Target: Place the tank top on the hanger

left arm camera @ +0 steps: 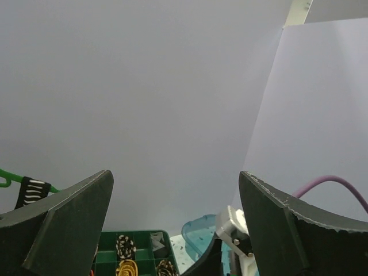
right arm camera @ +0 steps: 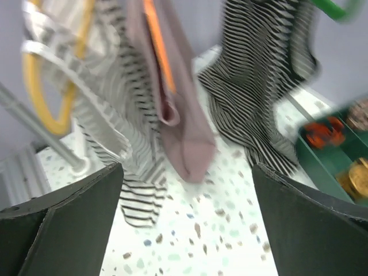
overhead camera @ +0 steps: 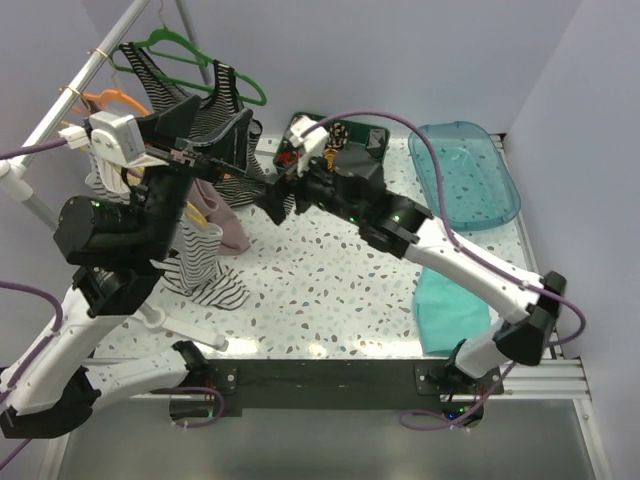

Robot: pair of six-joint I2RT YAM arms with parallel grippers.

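At the rack [overhead camera: 70, 90], the pink top [right arm camera: 192, 132] already hangs over the hanger [right arm camera: 158, 46]; treat placement as likely done. Your left hand [left arm camera: 173, 175] and right hand [right arm camera: 185, 172] are apart, empty.

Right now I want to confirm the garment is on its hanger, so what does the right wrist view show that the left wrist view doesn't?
Only the right wrist view shows the pink tank top hanging with the orange hanger visible in its opening, above the speckled table. Only the left wrist view shows the blank wall, the teal bin and a purple cable. Both show the green tray, a green hanger and striped fabric; the right gripper and left gripper each appear open and empty.
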